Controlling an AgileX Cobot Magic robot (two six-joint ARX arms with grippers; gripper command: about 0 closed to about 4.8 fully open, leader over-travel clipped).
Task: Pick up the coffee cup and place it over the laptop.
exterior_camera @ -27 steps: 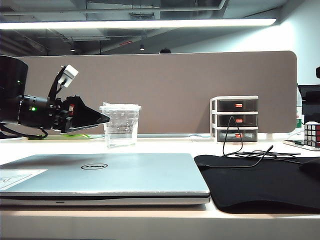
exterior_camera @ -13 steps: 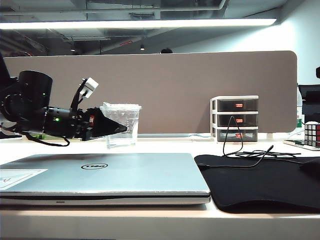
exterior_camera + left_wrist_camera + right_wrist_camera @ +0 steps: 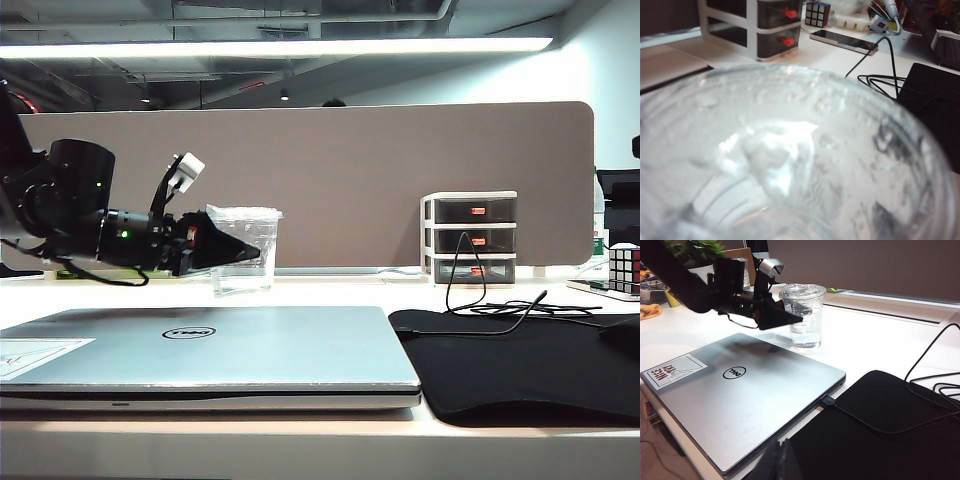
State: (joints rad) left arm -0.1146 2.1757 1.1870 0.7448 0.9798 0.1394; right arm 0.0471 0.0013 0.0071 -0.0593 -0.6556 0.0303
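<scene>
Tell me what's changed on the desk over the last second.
The left pincer, still open, has slid in from the left edge of the exterior view and now reaches the coffee cup; nothing shows it closed on the cup. The cup stands where it did, behind the laptop. The laptop, black mat and drawer unit have not moved.

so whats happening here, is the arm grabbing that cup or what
Not grabbed yet. The left gripper is open and reaching in from the side, level with the coffee cup, which stands on the desk behind the closed laptop. In the left wrist view the cup fills nearly the whole picture, so the fingers are right at it. The right gripper hangs back over the near edge of the black mat, not involved.
</scene>
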